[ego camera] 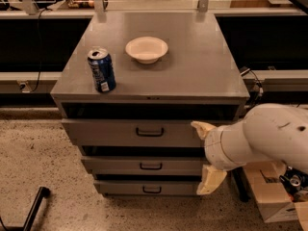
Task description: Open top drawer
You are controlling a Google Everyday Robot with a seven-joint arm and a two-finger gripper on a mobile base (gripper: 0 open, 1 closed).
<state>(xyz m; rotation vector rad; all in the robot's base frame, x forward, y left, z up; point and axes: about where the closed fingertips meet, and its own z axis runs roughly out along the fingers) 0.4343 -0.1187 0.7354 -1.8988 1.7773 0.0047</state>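
we're looking down on the grey metal cabinet [192, 76] now, and the top drawer [110, 132] sits right under its top, the widest front of the three, with its small black handle [149, 132] dead centre. there's a dark gap between the cabinet's top and that drawer front. off to the right, the gripper [198, 158] is at the right end of the drawer fronts, its two cream fingers [202, 128] spread wide, one up by the top drawer's right edge, the other down by the lowest drawer, pinching nothing. the bulky white arm [269, 136] comes in from the right. on top, a blue can [101, 70] stands upright near the front left; we can't read its lettering. a white bowl [147, 49] sits behind it, apart. a cardboard box [269, 196] is on the speckled floor [33, 158], lower right.
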